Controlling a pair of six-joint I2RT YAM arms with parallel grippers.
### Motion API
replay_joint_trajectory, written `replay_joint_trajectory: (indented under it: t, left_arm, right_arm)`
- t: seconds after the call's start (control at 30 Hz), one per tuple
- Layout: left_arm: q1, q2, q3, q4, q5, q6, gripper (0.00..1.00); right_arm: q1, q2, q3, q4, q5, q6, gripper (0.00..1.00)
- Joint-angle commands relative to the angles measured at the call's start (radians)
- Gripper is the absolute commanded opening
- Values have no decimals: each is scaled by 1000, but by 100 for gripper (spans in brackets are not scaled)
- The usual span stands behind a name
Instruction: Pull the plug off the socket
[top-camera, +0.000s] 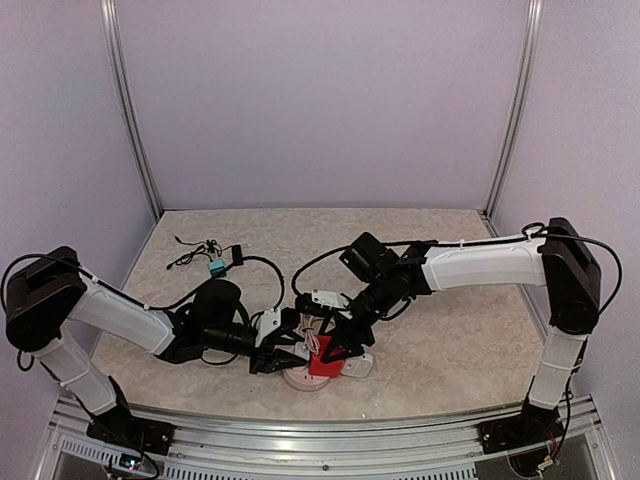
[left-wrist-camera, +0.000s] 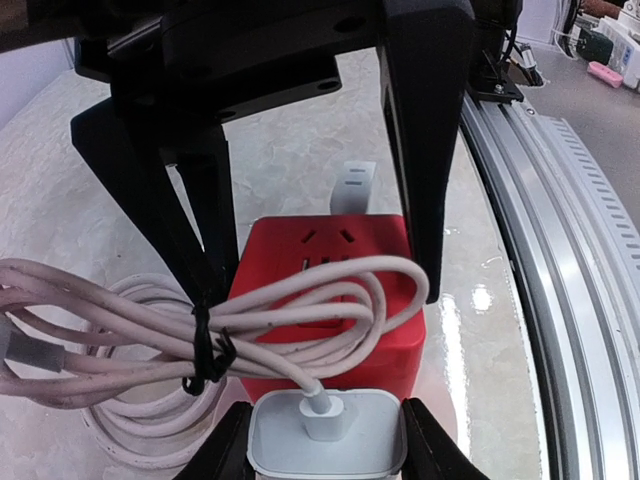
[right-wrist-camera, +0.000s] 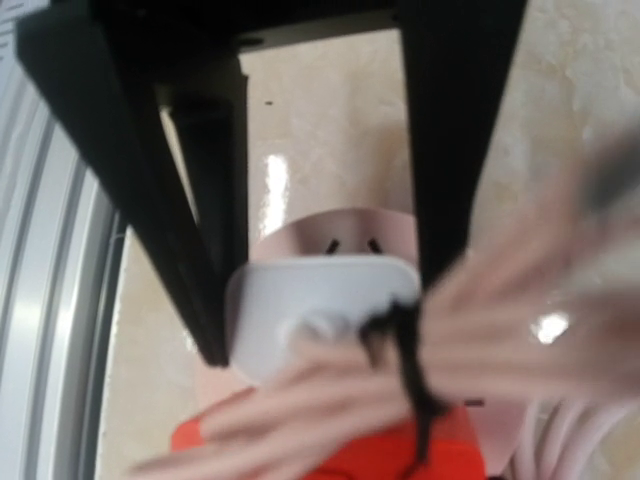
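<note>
One red socket (left-wrist-camera: 330, 240) and one white plug (left-wrist-camera: 325, 445), close to the front edge of the worktop (top-camera: 450, 350)

My right pincer straddles the socket with a finger pressed to each side, and small outlet slots show on the cube's top face. My left pincer is pinching the plug, which sits flush against the socket's side face. The right wrist view is badly blurred, so the grip only seems firm. One pale cable (left-wrist-camera: 120, 320) leaves the plug, loops over the socket and is bound by one black tie (left-wrist-camera: 205, 350)
</note>
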Motion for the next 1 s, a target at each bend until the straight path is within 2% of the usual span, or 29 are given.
replay_joint_trajectory:
  t: [0.0, 0.13, 0.27, 0.33, 0.43, 0.5, 0.6, 0.77, 0.83, 0.9, 0.97]
  left_arm:
    - [-24, 1, 91, 230, 74, 4, 4]
    - [19, -86, -1, 243, 60, -2, 5]
    - [-20, -23, 128, 197, 86, 20, 4]
    - [-17, -19, 117, 197, 79, 26, 4]
    - [17, -104, 47, 232, 86, 2, 5]
    - [7, -127, 64, 230, 105, -6, 5]
    - [-30, -66, 136, 212, 114, -3, 4]
    - [-2, -121, 58, 246, 76, -7, 5]
    - [-12, -85, 118, 268, 121, -27, 5]
    - [-45, -30, 192, 207, 109, 12, 3]
    - [-39, -20, 163, 239, 100, 9, 3]
  right_arm:
    - [15, 109, -51, -103, 145, 16, 5]
    - [16, 102, -56, -102, 143, 19, 5]
    - [15, 108, -42, -111, 147, 18, 5]
    - [15, 112, -37, -117, 150, 18, 5]
    - [15, 108, -41, -117, 154, 16, 5]
    - [15, 110, -44, -113, 153, 15, 5]
    - [16, 118, -41, -112, 153, 14, 5]
    - [16, 111, -46, -115, 159, 16, 5]
    - [16, 111, -46, -116, 158, 15, 5]
    - [15, 116, -40, -122, 164, 14, 5]
    - [16, 118, -34, -127, 168, 16, 5]
